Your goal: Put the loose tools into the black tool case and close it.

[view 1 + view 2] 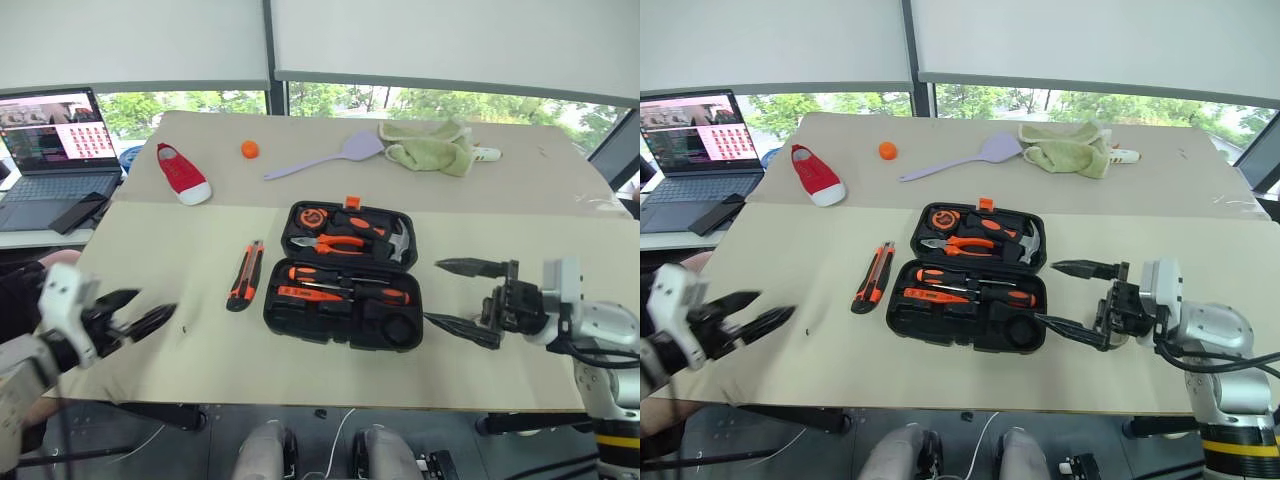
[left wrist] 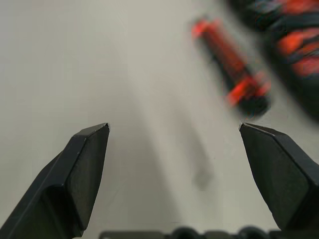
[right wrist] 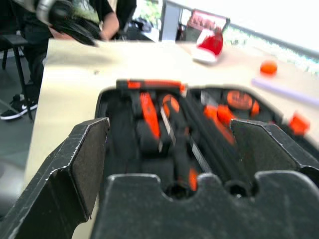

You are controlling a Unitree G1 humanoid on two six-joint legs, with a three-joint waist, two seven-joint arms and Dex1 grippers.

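Centrally on the desk (image 1: 200, 350), the black tool case (image 1: 345, 275) lies open like a book, its lid half toward the far edge and its base half toward the near edge. Within the lid half sit an orange tape measure (image 1: 313, 216), orange-handled pliers (image 1: 338, 243) and a hammer (image 1: 398, 240), with a small orange latch (image 1: 352, 202) standing up at the far rim. Within the base half, two orange-and-black screwdrivers (image 1: 345, 277) lie lengthwise in their slots, and an empty round recess sits in the corner nearest the right claw. Just beside the case's left side, apart from it, the orange-black utility knife (image 1: 245, 275) lies on the bare desk.

Over the left part of the desk the left claw (image 1: 150, 312) hangs released, fingers spread and empty. Close to the case's right side the right claw (image 1: 463, 298) is likewise released, one finger either side of a wide gap, grasping nothing.

Toward the far edge lie a red shoe (image 1: 182, 173), an orange ball (image 1: 250, 149), a lilac spatula (image 1: 325, 156) and a green cloth (image 1: 430, 145). A laptop (image 1: 50, 150) stands beyond the far left corner.
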